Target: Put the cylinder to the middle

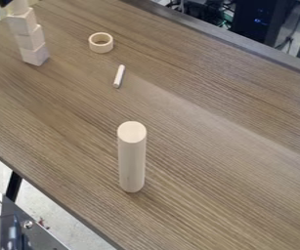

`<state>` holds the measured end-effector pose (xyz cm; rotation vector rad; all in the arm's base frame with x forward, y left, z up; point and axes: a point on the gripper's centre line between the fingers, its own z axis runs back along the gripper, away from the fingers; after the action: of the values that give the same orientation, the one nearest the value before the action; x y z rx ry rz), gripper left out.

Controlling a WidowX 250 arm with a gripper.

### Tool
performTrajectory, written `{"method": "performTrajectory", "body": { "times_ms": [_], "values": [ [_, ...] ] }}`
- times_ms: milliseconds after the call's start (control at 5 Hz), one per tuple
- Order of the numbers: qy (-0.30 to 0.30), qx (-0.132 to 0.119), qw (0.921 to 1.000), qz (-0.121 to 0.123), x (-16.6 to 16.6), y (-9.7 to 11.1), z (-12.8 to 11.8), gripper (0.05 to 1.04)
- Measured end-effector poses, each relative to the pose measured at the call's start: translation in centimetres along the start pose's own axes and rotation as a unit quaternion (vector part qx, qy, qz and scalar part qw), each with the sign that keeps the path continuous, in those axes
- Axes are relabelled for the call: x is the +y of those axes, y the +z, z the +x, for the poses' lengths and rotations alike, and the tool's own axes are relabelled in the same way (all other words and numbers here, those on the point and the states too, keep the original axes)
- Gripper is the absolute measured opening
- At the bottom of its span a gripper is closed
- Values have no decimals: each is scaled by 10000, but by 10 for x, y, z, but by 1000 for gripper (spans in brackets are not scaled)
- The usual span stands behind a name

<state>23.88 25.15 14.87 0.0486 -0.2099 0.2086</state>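
A tall pale wooden cylinder [132,158] stands upright on the brown table, a little below and left of the view's centre. At the top left corner a small black part of my gripper [4,2] shows, beside the top of a stack of pale blocks and far from the tall cylinder. Most of the gripper is cut off by the view's edge.
The stack of several pale blocks [29,36] stands at the upper left, with a rounded pale piece [18,7] on top. Right of it lie a wooden ring [101,47] and a short thin white stick [118,76]. The table's edge [48,194] runs along the lower left.
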Motion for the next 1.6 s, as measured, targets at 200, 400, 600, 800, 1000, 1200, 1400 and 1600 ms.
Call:
{"method": "performTrajectory", "body": {
  "times_ms": [200,400,600,800,1000,1200,1400,1600],
  "values": [
    [-18,35,10000,-6,1,-8,7,999],
    [-22,62,10000,7,2,-14,13,999],
    [34,89,10000,26,6,-20,19,999],
    [71,113,9999,6,9,-23,24,999],
    [97,87,9999,-4,12,-23,30,969],
    [147,32,9999,-51,14,-25,34,698],
    [255,-9,9997,-23,17,-24,35,506],
    [262,-39,9996,25,18,-24,36,505]
  ]
}}
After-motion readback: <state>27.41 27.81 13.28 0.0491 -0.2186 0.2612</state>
